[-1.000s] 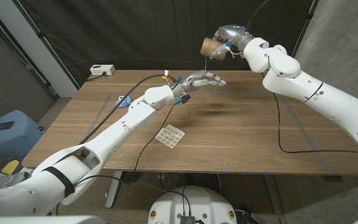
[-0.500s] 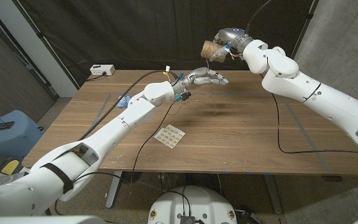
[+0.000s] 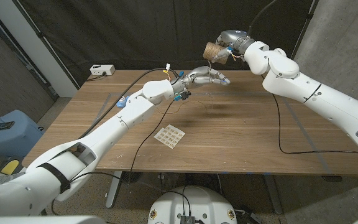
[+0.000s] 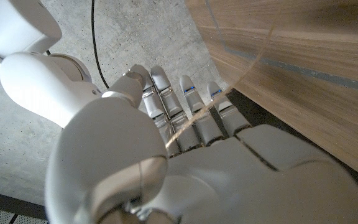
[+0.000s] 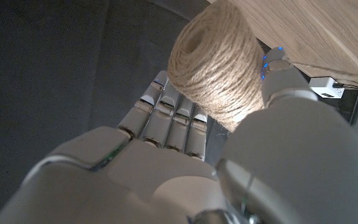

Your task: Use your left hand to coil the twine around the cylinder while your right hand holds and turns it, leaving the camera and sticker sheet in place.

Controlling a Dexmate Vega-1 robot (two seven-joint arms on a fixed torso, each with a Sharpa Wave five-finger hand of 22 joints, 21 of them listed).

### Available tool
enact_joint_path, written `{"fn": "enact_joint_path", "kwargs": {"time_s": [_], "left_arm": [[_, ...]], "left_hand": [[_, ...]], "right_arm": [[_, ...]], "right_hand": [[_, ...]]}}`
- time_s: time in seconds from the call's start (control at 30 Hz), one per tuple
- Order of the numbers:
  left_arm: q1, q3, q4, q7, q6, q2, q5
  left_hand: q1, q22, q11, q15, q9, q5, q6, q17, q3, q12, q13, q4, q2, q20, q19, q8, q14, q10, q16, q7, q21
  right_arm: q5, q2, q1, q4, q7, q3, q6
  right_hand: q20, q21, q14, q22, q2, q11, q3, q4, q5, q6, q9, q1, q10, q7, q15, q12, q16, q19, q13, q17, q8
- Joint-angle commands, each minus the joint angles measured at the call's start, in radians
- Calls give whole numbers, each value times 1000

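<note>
The cylinder (image 3: 212, 52), wound thick with tan twine, hangs in the air above the table's far edge, gripped by my right hand (image 3: 227, 45). In the right wrist view the cylinder (image 5: 219, 68) sits between the thumb and the fingers of my right hand (image 5: 185, 168). A thin strand of twine (image 3: 211, 66) drops from it to my left hand (image 3: 209, 77), which reaches out just below with fingers stretched. The left wrist view shows the twine strand (image 4: 241, 74) crossing the fingers of my left hand (image 4: 185, 143) from beside the thumb, which seems to pinch it. The sticker sheet (image 3: 169, 135) lies mid-table.
A small white box-shaped device (image 3: 102, 70) sits at the table's (image 3: 241, 137) far left corner, also seen as the white device (image 5: 331, 87). A bit of blue tape (image 3: 124, 99) lies near the left edge. Black cables trail over the table on both sides.
My left hand has risen a little and moved closer under the cylinder. The right hand and the cylinder have shifted slightly. The sticker sheet has stayed put.
</note>
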Motion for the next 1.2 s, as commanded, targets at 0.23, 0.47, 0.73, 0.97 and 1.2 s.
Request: {"fn": "enact_joint_path", "kwargs": {"time_s": [0.23, 0.47, 0.73, 0.97, 1.2], "left_arm": [[-18, -4, -44, -46, -7, 26, -17], [-18, -10, -69, -51, 0, 34, -26], [-23, -10, -82, -57, 0, 36, -27], [-28, -9, -86, -67, 1, 34, -35], [-45, -12, -69, -85, -6, 28, -42]], "left_hand": [[7, 3, 8, -1, 3, 7, 9, 1, -7, -10, 10, 1, 9, -3, 10, -3, 6, 7, -5, 1, 6], [7, 3, 8, 0, 3, 7, 7, 2, -9, -11, 15, 1, 10, -4, 12, -4, 9, 9, -5, 4, 6], [7, 3, 6, -1, 3, 8, 10, 2, -10, -13, 19, 2, 11, -5, 14, -4, 11, 11, -7, 4, 7], [8, 3, 6, 0, 4, 9, 11, 2, -10, -14, 23, 2, 13, -4, 13, -5, 14, 14, -7, 3, 7], [8, 4, 7, -1, 4, 10, 11, 2, -10, -16, 27, 1, 13, -6, 14, -6, 16, 14, -9, 5, 7]], "right_arm": [[12, 3, -5, 23, -1, -5, -13], [15, -7, -15, 25, -7, -3, -17], [24, -27, -35, 12, -4, 2, -25], [33, -34, -50, 11, 1, 4, -37], [35, -42, -64, 2, 2, 0, -39]], "right_hand": [[-5, -1, 12, 3, 109, -68, -2, 0, 6, 44, 6, 101, 80, -37, -127, 3, -5, 8, 4, 2, 3], [-6, -1, 14, 3, 110, -72, -3, 0, 6, 46, 5, 101, 83, -40, -127, 3, -7, 9, 3, 4, 2], [-8, 0, 16, 3, 112, -74, -3, -2, 7, 52, 3, 107, 88, -43, -130, 5, -8, 11, 3, 7, 2], [-8, 0, 19, 3, 111, -76, -3, -3, 7, 56, 2, 109, 90, -45, -130, 4, -12, 11, 1, 5, 2], [-8, -1, 20, 3, 112, -79, -4, -3, 7, 58, 1, 112, 94, -49, -131, 4, -14, 12, 0, 7, 2]]}}
